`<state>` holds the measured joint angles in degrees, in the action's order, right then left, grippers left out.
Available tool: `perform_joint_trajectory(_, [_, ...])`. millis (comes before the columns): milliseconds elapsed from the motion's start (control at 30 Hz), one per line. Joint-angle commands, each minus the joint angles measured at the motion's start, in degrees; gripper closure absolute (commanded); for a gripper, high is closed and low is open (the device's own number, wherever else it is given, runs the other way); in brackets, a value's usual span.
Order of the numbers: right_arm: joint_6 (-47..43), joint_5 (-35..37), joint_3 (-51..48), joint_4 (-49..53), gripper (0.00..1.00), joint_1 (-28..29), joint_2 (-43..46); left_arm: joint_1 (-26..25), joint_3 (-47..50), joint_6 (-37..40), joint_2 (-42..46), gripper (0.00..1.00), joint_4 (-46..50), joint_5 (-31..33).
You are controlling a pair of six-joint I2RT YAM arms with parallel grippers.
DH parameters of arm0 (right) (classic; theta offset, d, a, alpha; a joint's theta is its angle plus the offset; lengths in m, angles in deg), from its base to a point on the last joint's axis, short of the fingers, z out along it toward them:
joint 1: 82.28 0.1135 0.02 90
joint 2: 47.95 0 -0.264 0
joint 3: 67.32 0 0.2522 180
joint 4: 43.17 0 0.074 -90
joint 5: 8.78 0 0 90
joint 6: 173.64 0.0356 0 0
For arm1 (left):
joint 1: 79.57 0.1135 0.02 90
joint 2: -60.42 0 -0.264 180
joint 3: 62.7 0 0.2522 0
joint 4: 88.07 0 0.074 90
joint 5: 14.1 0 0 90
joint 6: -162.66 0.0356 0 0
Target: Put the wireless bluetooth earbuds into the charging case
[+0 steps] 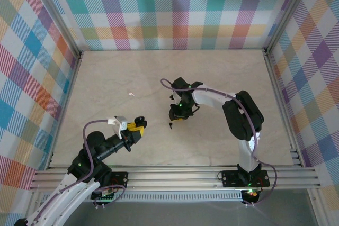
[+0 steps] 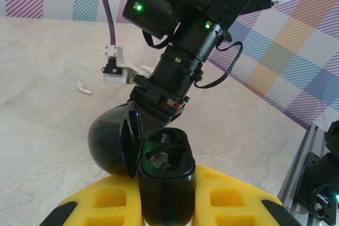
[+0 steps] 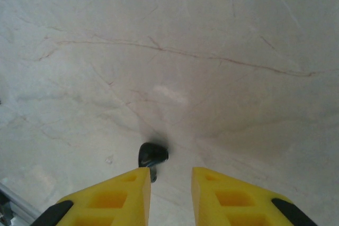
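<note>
Left gripper [image 2: 167, 189] is clamped on the black case [image 2: 165, 158], which stands upright with its lid [image 2: 112, 144] swung open. Right gripper [image 3: 170, 175] sits low over the worktop [image 3: 212, 51], fingers apart. One black earbud [image 3: 152, 155] lies on the worktop at one fingertip.

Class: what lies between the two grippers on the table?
A black earbud: it lies on the tabletop between the left gripper and the right gripper, shown in the top view.

Glossy black charging case [image 2: 164, 183] in the yellow left gripper [image 2: 164, 205]. Black earbud [image 3: 152, 155] on pale beige worktop [image 3: 212, 51] with thin brown veins. Yellow right gripper [image 3: 170, 189] with black patches at the sides. Plaid walls [image 1: 175, 9] in orange, teal, purple and yellow.
</note>
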<state>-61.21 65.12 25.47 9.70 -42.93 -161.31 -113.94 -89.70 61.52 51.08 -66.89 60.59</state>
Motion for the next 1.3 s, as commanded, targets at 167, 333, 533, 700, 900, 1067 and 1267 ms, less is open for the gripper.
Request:
perform_joint_trajectory(167, [1.7, -2.6, -2.2, -3.8, 0.66, 0.0, 0.2, -0.2, 1.0, -0.7, -1.3, 1.00, -1.9, 0.5])
perform_joint_trajectory(333, [1.7, -3.7, -2.6, -4.2, 0.67, 0.4, -0.1, -0.2, 0.8, -0.9, -1.3, 1.00, -3.4, 0.9])
perform_joint_trajectory(533, [0.9, -3.4, -3.1, -4.5, 0.70, 1.7, -0.2, -0.2, 0.5, -1.1, -1.5, 1.00, -3.0, 0.2])
perform_joint_trajectory(700, [0.1, -3.2, -3.3, -4.6, 0.70, 2.6, -0.5, -0.2, 0.3, -1.1, -1.2, 1.00, -2.2, 0.1])
perform_joint_trajectory(900, [-0.1, -2.6, -4.0, -5.6, 0.71, 3.1, -0.2, -0.2, 0.2, -1.4, -1.3, 1.00, -1.9, -0.2])
perform_joint_trajectory(1067, [-0.1, -1.7, -4.6, -6.3, 0.71, 3.3, 0.1, -0.2, -0.3, -1.4, -1.2, 1.00, -1.1, -0.3])
perform_joint_trajectory(1267, [0.5, -0.6, -5.8, -7.4, 0.70, 3.3, 2.2, -0.2, -0.5, -1.5, -1.2, 1.00, -0.7, -0.5])
